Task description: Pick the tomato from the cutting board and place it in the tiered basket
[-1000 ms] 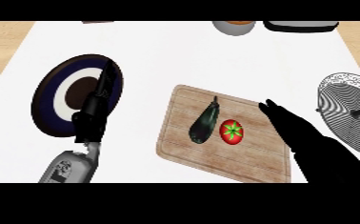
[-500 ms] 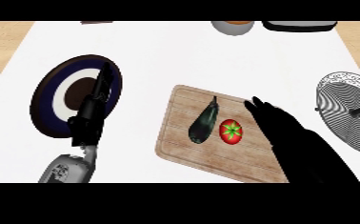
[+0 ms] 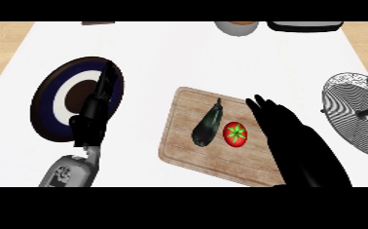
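A round plate with a dark blue rim, a white ring and a brown middle lies on the white counter, far to the left of the cutting board. The left hand shows over the right side of that plate, its black fingers straight and pointing up, holding nothing, and its grey forearm comes in from the bottom edge, left of the board. The wooden cutting board lies a little tilted on the counter. On the board lies a dark eggplant, long and slanted. The red tomato with a green star top sits on the board too, just to the right of the eggplant and very near it. The right hand is over the right side of the board, just beside the tomato, with its black fingers straight and open; it is not holding the tomato. Right of the board, at the edge of the view, is the wire tiered basket, well apart from the tomato. Past the board, at the back of the counter, a bowl and a dark tray thing are partly cut off
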`<act>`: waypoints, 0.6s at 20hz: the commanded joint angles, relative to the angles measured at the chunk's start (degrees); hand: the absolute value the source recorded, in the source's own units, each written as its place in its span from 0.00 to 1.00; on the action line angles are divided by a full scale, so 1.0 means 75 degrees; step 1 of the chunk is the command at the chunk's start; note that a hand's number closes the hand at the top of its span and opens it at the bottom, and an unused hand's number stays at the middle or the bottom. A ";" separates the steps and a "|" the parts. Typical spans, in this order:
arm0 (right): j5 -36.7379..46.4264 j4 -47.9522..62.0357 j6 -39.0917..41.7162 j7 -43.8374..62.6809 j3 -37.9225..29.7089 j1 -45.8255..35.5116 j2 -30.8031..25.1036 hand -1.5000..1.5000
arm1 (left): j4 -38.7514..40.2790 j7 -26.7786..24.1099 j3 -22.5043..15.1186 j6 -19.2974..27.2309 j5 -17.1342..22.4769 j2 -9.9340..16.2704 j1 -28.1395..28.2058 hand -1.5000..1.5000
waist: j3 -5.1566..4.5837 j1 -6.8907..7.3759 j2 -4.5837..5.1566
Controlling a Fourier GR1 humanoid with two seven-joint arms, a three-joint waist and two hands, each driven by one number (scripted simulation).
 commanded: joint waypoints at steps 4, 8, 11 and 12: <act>0.0326 -0.0205 0.0366 0.0989 -0.0359 0.0833 -0.0121 0.00 | -0.0288 0.0271 0.0048 -0.0115 -0.0112 0.0089 0.0178 0.50 | 0.0008 -0.0057 -0.0009; 0.0400 0.0094 0.0512 0.0932 -0.0381 0.0931 0.0527 0.00 | -0.0902 0.0527 -0.0163 -0.0003 -0.0359 0.0017 0.0574 0.50 | 0.0009 0.0010 -0.0010; 0.1057 0.0869 0.0245 0.0415 -0.0014 0.1003 0.1211 0.00 | -0.0245 0.0042 0.0186 -0.0165 -0.0246 -0.0140 0.0218 0.50 | 0.0007 0.0001 0.0019; 0.1088 0.0768 0.0275 0.0044 -0.0382 0.1213 0.0968 0.00 | -0.0144 0.0157 0.0427 -0.0403 0.0020 -0.0096 0.0131 0.50 | 0.0008 -0.0020 0.0019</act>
